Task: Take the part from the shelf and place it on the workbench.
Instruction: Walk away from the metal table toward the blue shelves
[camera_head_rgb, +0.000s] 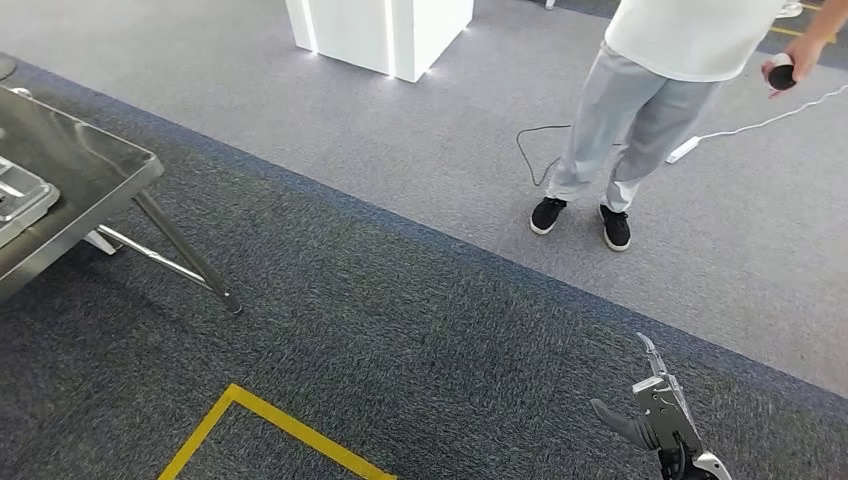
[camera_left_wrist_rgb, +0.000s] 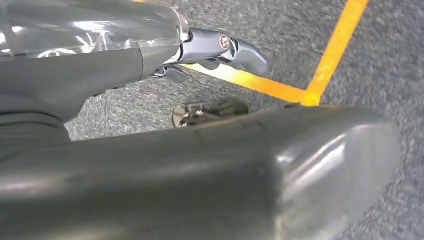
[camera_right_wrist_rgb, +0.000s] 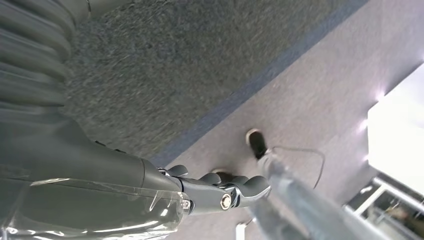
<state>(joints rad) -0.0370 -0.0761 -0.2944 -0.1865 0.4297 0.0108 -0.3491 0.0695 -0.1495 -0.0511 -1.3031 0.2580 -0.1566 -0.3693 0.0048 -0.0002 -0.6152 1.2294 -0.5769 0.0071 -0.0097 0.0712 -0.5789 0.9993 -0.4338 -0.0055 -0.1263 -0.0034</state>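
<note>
A: How many tables? How many people?
B: One metal table (camera_head_rgb: 70, 180), one person (camera_head_rgb: 640, 110) standing on the carpet.
A: Hands?
B: Right hand (camera_head_rgb: 655, 420) spread, empty. Left hand (camera_left_wrist_rgb: 210, 55): fingers open, empty. The part, I can't tell where.

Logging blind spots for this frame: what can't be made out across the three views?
- Left robot hand: left wrist view, a large grey body part hides the lower part of the picture, but the fingers show, open and empty.
- Right robot hand: head view, cut off by the bottom edge; it shows empty in the right wrist view.
- Steel table: cut by the left edge; the tray on it is mostly out of frame.
- Person: cut off above the torso.
</note>
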